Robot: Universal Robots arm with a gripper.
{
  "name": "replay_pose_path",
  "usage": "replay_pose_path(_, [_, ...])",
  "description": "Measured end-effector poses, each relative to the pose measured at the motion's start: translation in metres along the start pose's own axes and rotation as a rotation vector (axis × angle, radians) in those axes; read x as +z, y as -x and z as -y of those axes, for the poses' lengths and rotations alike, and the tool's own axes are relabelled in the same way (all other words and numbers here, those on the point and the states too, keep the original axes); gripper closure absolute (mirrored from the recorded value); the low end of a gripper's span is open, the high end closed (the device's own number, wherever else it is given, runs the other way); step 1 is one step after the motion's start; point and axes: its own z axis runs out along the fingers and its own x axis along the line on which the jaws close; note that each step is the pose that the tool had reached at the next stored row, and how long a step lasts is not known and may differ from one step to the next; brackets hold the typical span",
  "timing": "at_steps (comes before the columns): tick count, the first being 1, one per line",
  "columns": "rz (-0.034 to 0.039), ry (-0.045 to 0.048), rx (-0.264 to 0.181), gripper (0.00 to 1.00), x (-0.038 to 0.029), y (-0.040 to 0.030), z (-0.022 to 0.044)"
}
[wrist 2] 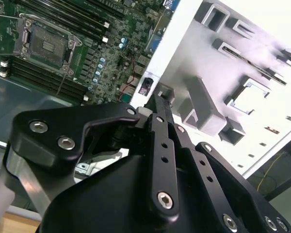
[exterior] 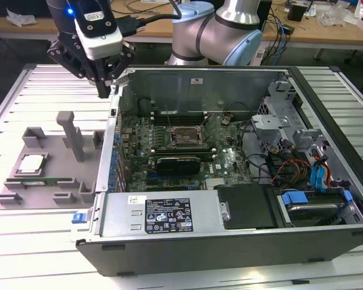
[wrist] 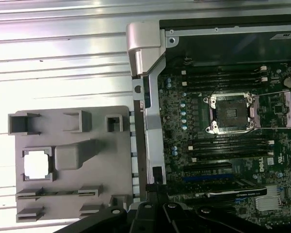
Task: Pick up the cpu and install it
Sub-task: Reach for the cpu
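Jaws: drawn together to a point, nothing between them. Gripper hangs over the computer case, above the rear corner of its side wall on the exterior view's left. In the second wrist view the fingertips line up over that same wall edge.

Cpu: outside the case, beyond that wall, lying flat in a square pocket of the grey parts tray. Silver top up, well apart from the gripper. The first wrist view shows it bright and square in its pocket. A thin green memory stick lies in a slot of the same tray, just beside the chip.

Socket: inside the case, mid-motherboard, metal-framed. The first wrist view shows its dark centre, which looks unoccupied.

Step in hand, as I judge it: the approach to the pick. No contact yet, nothing lifted, install not begun.

What a grasp calls for, by my reading: jaws parted first, squared to two opposite chip edges, and a straight descent inside the pocket walls. The chip is thin and sits low, so there is little edge to catch.
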Motion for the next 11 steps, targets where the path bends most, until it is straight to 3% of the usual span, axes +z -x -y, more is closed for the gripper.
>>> replay_pose_path(3, [-0.0001,-0.0001,0.000,0.89,0.0004,-0.0022,0.0002])
replay_pose_path(11, [0.0000,0.0000,0.000,0.89,0.0035,-0.0208,0.0001])
